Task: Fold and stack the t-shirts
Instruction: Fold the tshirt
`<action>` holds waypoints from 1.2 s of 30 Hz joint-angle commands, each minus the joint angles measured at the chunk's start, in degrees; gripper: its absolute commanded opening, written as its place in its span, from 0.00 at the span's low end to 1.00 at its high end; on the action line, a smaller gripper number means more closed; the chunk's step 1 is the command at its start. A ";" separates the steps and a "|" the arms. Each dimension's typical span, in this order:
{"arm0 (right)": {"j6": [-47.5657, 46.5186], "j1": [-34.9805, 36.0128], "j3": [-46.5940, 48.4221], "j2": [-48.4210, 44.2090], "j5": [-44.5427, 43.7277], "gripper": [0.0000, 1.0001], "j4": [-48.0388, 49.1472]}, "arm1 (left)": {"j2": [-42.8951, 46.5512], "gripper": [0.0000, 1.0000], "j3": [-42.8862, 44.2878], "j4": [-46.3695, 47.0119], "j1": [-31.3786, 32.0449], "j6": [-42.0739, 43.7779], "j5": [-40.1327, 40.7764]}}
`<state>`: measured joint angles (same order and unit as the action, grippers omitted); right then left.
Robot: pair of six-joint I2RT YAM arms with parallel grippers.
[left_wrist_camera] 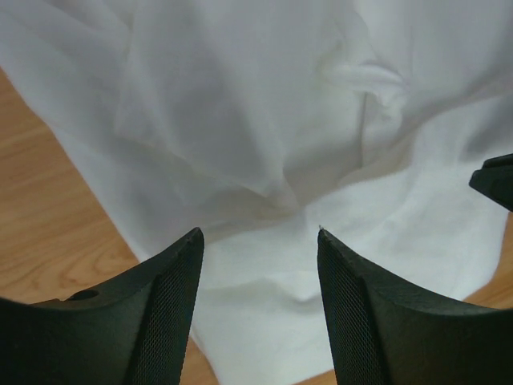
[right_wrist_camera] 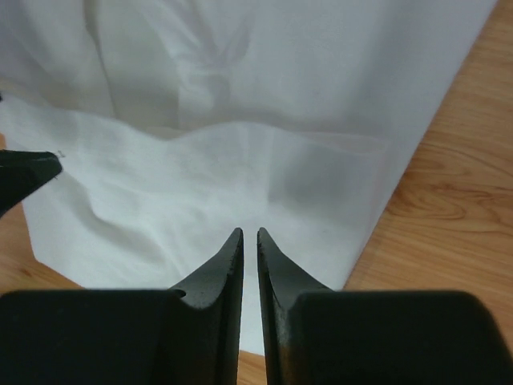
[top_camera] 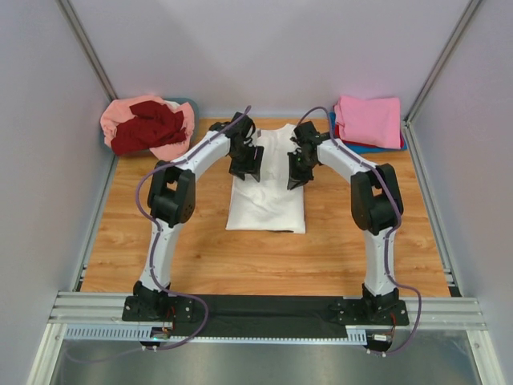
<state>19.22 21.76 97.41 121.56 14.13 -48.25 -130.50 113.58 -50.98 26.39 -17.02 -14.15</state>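
Your spread left tool (left_wrist_camera: 258, 233) and empty, pressed-together right tool (right_wrist_camera: 248, 231) hover over the middle of the off-white cloth t-shirt (top_camera: 266, 196), likely poised to fold it in half.

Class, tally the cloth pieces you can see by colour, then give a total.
Off-white shirt: 1
Salmon-pink shirt: 1
Red shirts: 2
Bright pink shirt: 1
Blue cloth: 1
Total: at least 6 showing; any layers hidden inside the stack cannot be counted.
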 commanded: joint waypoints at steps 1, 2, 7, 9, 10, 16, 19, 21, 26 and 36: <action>-0.94 -3.38 4.45 3.77 -2.08 0.12 -2.28 | -2.56 0.66 7.96 -6.04 -1.69 2.69 4.56; -0.94 -4.61 5.33 4.47 -2.35 0.12 -2.55 | -3.09 0.66 10.84 -6.84 -2.04 2.86 6.40; -1.47 -6.64 11.84 5.10 -4.01 0.10 -6.32 | 1.11 0.66 14.75 -8.79 -2.40 3.48 10.02; -1.56 -6.55 11.93 2.82 -4.46 0.10 -6.68 | 7.14 0.66 11.25 -8.09 -1.79 3.04 10.46; -1.64 -6.47 11.15 -0.06 -5.16 0.10 -7.47 | 9.54 0.66 9.31 -6.86 -1.52 2.69 10.29; -1.38 -4.27 -2.37 -15.19 -2.99 0.00 -4.59 | 27.65 0.66 -18.53 8.65 3.31 -4.93 3.18; 1.42 -1.90 -15.02 -22.75 6.64 0.00 5.23 | 32.66 0.62 -33.13 20.95 5.24 -10.04 -3.94; 4.22 -0.32 -23.02 -25.39 13.08 0.00 10.43 | 35.22 0.57 -41.22 26.26 6.30 -13.56 -6.50; 4.51 0.13 -32.62 -24.79 22.61 0.00 20.21 | 34.70 0.50 -45.98 28.66 8.41 -14.27 -6.94; 2.57 -1.54 -45.10 -21.18 11.02 0.00 23.20 | 34.17 0.43 -57.67 31.02 8.24 -13.74 -2.37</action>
<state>22.81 20.69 54.57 101.43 29.93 -28.84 -97.08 59.16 -22.83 34.63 -30.00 -17.87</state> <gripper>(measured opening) 0.005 0.436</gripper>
